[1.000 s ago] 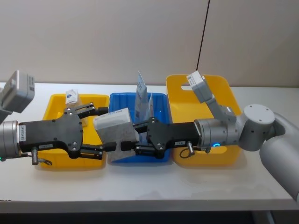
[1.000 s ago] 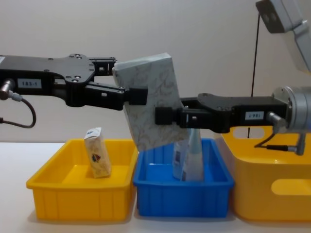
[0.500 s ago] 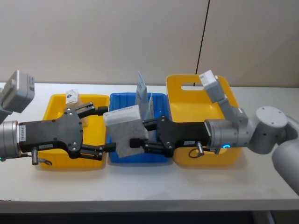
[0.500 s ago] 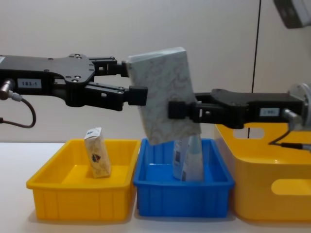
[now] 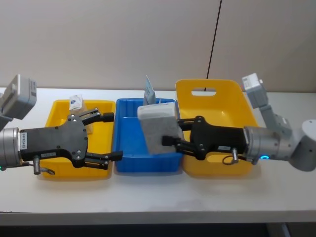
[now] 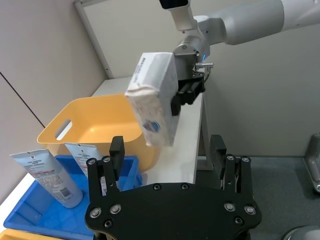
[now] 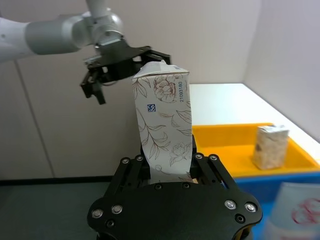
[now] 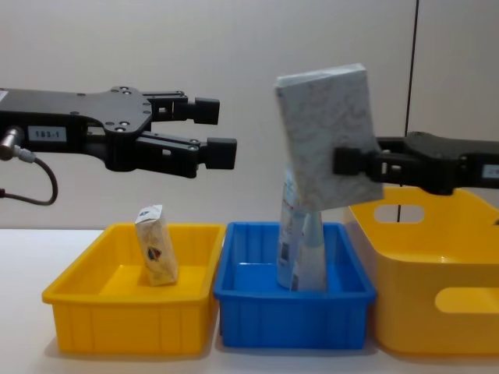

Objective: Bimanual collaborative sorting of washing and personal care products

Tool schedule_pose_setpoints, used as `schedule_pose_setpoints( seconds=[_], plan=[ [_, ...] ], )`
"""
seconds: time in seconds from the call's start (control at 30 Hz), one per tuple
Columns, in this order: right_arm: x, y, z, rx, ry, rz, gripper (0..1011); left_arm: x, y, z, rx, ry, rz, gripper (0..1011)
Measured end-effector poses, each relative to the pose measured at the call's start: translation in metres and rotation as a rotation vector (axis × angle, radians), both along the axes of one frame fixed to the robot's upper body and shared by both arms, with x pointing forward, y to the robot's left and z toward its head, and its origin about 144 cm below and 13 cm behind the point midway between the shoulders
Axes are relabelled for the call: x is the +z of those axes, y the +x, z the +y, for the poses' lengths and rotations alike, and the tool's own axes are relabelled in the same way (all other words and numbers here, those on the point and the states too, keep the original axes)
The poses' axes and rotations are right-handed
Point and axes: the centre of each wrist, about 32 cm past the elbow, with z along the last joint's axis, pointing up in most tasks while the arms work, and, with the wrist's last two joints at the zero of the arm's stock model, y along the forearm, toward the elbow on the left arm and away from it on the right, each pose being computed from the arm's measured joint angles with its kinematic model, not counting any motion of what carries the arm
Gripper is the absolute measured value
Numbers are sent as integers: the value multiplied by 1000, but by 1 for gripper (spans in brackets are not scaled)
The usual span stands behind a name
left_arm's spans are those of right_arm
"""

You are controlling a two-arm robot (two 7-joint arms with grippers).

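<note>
The soft pack point(image 5: 159, 127) is up in the air, above the right side of the blue bin point(image 5: 126, 165) and just beside the big yellow bin point(image 5: 212, 86). It touches no bin. It stands tall and leans a little. It is whitish-blue with a faint leaf and flower pattern, and it looks soft and puffy.

A second ago both hands were on the pack, over the left side of the blue bin. Now the left hand point(image 5: 111, 137) has let go. Its fingers are spread wide with nothing between them, and it hangs over the near edge of the small yellow bin point(image 5: 59, 106). The right hand point(image 5: 173, 134) pinches the pack near its lower part and has carried it to the right, away from the left hand.

So the pass from one hand to the other looks done. The pack probably goes into the big yellow bin next, but it is not over it yet.

Two tubes point(image 8: 300, 249) stand in the blue bin. A small beige pack point(image 8: 156, 253) stands in the small yellow bin. All three bins sit on the counter point(image 5: 148, 192).
</note>
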Motion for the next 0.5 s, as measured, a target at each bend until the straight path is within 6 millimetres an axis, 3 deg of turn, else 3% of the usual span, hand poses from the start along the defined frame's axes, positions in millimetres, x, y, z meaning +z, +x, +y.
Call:
schedule_pose_setpoints(
  seconds=[0.5],
  plan=[
    [-1, -26, -33, -224, 1, -10, 342, 0, 0, 0, 0, 0, 0, 1001]
  ],
)
